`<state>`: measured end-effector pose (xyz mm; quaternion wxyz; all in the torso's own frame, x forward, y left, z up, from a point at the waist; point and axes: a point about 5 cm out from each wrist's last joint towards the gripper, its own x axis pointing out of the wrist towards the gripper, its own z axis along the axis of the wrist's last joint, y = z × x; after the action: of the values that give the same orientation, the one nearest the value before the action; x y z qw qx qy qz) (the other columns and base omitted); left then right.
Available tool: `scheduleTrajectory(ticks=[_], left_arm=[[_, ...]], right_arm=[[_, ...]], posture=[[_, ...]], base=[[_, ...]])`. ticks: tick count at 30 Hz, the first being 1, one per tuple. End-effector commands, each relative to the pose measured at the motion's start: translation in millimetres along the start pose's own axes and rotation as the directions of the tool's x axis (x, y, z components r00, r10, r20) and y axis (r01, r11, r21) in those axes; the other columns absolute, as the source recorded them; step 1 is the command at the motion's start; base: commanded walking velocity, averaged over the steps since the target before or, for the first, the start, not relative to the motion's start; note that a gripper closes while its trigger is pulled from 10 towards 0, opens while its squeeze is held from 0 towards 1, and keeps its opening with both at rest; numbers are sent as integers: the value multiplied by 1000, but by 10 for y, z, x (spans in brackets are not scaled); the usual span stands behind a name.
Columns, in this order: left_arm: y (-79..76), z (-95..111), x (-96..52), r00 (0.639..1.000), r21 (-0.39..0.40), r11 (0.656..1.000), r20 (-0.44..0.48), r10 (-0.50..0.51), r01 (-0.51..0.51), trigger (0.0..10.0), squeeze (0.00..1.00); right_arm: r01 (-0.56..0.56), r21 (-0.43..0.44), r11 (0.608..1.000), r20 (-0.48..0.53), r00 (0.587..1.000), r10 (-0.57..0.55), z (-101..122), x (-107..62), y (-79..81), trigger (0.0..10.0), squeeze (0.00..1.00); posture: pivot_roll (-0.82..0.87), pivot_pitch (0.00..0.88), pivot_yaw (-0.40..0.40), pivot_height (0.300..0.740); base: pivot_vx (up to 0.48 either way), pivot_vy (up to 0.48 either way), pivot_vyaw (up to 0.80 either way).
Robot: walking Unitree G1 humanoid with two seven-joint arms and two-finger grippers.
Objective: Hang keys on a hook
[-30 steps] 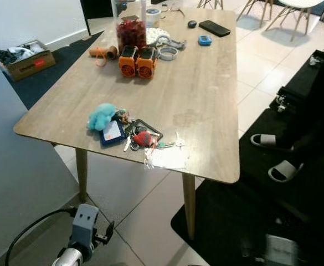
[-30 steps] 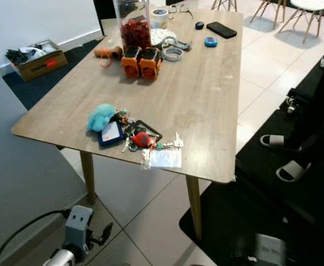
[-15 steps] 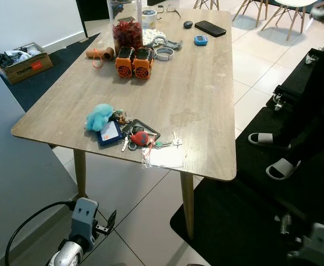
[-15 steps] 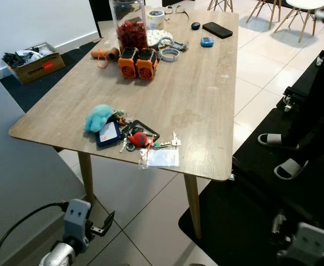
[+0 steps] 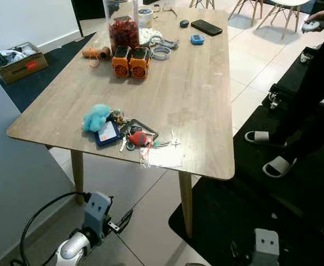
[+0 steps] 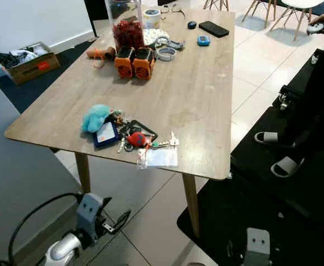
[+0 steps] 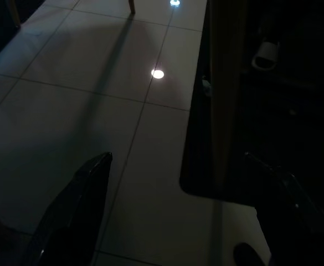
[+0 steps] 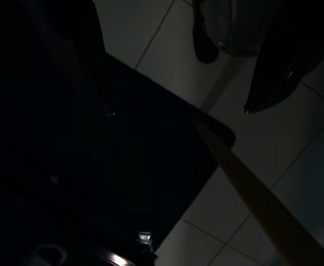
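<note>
A bunch of keys [image 5: 138, 138] with a red charm lies near the front edge of the wooden table [image 5: 195, 94]. A blue fluffy charm [image 5: 95, 117] and a blue card holder [image 5: 107, 133] are joined to it, and a clear plastic sleeve [image 5: 163, 158] lies just in front. My left gripper [image 5: 122, 220] hangs low over the floor tiles, in front of and below the table's left corner; in the left wrist view [image 7: 178, 216] its fingers stand apart and hold nothing. My right wrist [image 5: 266, 245] hangs low over the black mat, and that gripper [image 8: 178, 112] looks open and holds nothing.
Two orange blocks [image 5: 130, 61], a jar of red things [image 5: 122, 30], a tape roll [image 5: 160, 52] and a phone [image 5: 206, 26] sit on the far half of the table. A person's legs in slippers [image 5: 278, 165] stand on the black mat [image 5: 245, 216] at right. A grey panel [image 5: 12, 166] is at left.
The camera has shifted a little. My left arm has moved right and up slightly. My right wrist is still in view at the lower right. The keys lie as before.
</note>
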<state>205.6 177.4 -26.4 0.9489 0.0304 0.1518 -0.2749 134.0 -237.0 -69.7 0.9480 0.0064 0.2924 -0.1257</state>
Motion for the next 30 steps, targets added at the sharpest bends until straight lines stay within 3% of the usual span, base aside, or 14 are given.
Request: scheduleTrajectory(ticks=[1, 4, 5, 6, 7, 8, 10, 12, 14, 17, 22, 25, 28, 30], left_arm=[[-1, -18, -28, 1000, 2, 1000, -18, -16, 16, 10000, 0], [45, 7, -27, 999, 26, 999, -21, 38, -38, 10000, 0], [86, -42, -19, 992, -5, 994, -66, 108, -108, 10000, 0], [86, -42, -19, 992, -5, 994, -66, 108, -108, 10000, 0], [100, -157, -34, 975, -46, 984, -154, 163, -171, 10000, 0], [100, -157, -34, 975, -46, 984, -154, 163, -171, 10000, 0], [83, -290, -79, 948, -38, 978, -254, 190, -206, 10000, 0], [55, -274, -72, 955, -55, 978, -234, 183, -201, 10000, 0], [-24, -45, 2, 993, -102, 989, -67, 98, -105, 10000, 0], [-151, 259, 30, 990, -30, 992, 75, -117, 119, 10000, 0], [-197, 471, 28, 950, 48, 956, 109, -293, 289, 10000, 0], [-202, 493, 28, 943, 55, 949, 108, -315, 310, 10000, 0], [-254, 720, 45, 884, 79, 896, 147, -444, 437, 10000, 0], [-286, 817, 70, 873, 99, 891, 181, -453, 442, 10000, 0]], right_arm=[[23, -10, 1000, -43, 999, -24, -81, -34, -44, 10000, 0], [99, 20, 995, -66, 993, -98, -96, -30, -140, 10000, 0], [130, 50, 990, -108, 986, -124, -136, -29, -165, 10000, 0], [130, 50, 990, -108, 986, -124, -136, -29, -165, 10000, 0], [132, 86, 987, -175, 978, -116, -208, -32, -132, 10000, 0], [132, 86, 987, -175, 978, -116, -208, -32, -132, 10000, 0], [64, 72, 995, -241, 970, -45, -284, -33, 3, 10000, 0], [26, 51, 998, -238, 971, -13, -278, -24, 59, 10000, 0], [2, 54, 999, -209, 978, 9, -233, 2, 113, 10000, 0], [7, 43, 999, -211, 977, 2, -232, 6, 106, 10000, 0], [5, 26, 1000, -229, 974, 1, -248, 1, 80, 10000, 0], [4, 24, 1000, -231, 973, 1, -249, 2, 75, 10000, 0], [3, 17, 1000, -232, 973, 1, -243, 6, 52, 10000, 0], [4, 15, 1000, -232, 973, 0, -242, 5, 47, 10000, 0]], posture=[[25, 55, 19, 740], [27, 52, 21, 740], [30, 46, 18, 740], [30, 46, 18, 740], [27, 43, 18, 740], [27, 43, 18, 740], [16, 38, 19, 740], [19, 33, 16, 740], [19, 33, 16, 740], [20, 30, 6, 740], [23, 30, 2, 740], [22, 31, 2, 740], [20, 35, 3, 740], [20, 35, 3, 740]], base=[[0, 0, 0], [0, 0, 0], [0, 0, 0], [0, 0, 0], [0, 0, 0], [0, 0, 0], [0, 0, 0], [0, 0, 0], [0, 0, 0], [0, 0, 0], [0, 0, 0], [0, 0, 0], [0, 0, 0], [0, 0, 0]])
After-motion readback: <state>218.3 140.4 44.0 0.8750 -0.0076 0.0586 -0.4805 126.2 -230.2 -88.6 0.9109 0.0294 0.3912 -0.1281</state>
